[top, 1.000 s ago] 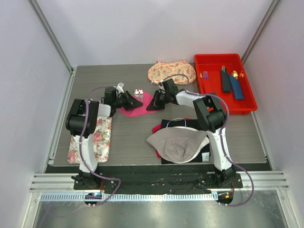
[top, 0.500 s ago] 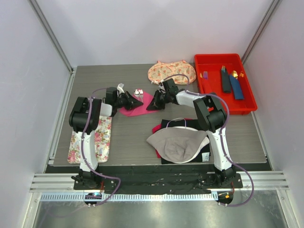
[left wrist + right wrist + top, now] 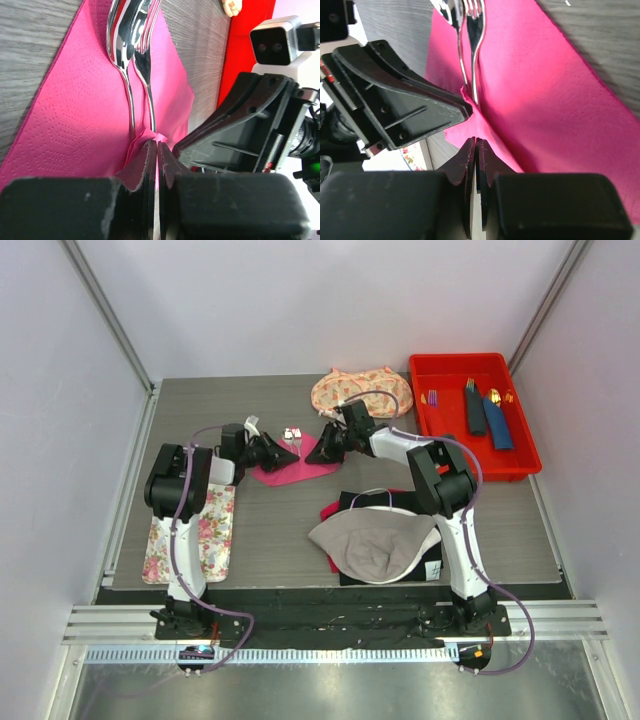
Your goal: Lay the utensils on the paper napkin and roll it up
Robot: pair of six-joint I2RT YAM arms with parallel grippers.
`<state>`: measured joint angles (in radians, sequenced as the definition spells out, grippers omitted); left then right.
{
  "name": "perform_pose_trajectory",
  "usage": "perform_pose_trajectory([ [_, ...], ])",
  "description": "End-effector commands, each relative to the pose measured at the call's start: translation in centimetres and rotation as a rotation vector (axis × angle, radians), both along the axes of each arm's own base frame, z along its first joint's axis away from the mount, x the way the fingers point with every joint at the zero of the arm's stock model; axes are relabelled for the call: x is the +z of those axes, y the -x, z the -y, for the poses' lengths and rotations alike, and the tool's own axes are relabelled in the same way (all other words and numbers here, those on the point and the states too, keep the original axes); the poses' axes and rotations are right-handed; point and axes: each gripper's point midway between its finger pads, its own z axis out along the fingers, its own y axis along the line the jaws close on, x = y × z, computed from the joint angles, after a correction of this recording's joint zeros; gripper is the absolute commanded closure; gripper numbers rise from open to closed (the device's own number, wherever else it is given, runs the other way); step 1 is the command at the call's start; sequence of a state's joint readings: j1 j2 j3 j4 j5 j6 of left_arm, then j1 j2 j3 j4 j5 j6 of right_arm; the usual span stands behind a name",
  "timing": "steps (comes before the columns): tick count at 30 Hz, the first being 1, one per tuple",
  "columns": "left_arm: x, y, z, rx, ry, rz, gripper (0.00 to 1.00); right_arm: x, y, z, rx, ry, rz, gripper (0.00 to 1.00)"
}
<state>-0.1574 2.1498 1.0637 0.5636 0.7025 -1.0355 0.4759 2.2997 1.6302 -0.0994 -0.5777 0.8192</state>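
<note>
Two silver utensils lie side by side on the paper napkin, which rests on the grey table between the arms. At the handle ends, the left gripper pinches a raised fold of the napkin. Just opposite, the right gripper has its fingers pressed together at the napkin; whether paper lies between them cannot be told.

White arms, black joints, purple cables

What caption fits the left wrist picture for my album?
Left gripper pinches the pink napkin beside a silver spoon and fork lying on it.
</note>
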Motion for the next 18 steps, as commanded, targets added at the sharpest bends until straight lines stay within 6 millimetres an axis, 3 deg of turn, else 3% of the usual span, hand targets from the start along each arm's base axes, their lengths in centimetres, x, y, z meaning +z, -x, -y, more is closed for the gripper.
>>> perform_pose_trajectory([
  [1, 0.2, -0.7, -0.4, 0.005, -0.023, 0.039, 0.93, -0.9, -0.7, -0.5, -0.005, 0.020, 0.030, 0.89],
  [9, 1.3, -0.5, 0.1, -0.021, 0.005, 0.061, 0.90, -3.6, -0.2, 0.5, 0.000, 0.108, 0.012, 0.90],
  [13, 3.4, -0.9, 0.6, -0.028, 0.060, 0.126, 0.87, -3.6, -0.1, 0.7, 0.000, 0.119, 0.013, 0.90],
  [18, 4.0, -1.3, 1.0, -0.028, 0.083, 0.135, 0.86, -3.6, -0.1, 0.8, -0.003, 0.125, 0.008, 0.90],
])
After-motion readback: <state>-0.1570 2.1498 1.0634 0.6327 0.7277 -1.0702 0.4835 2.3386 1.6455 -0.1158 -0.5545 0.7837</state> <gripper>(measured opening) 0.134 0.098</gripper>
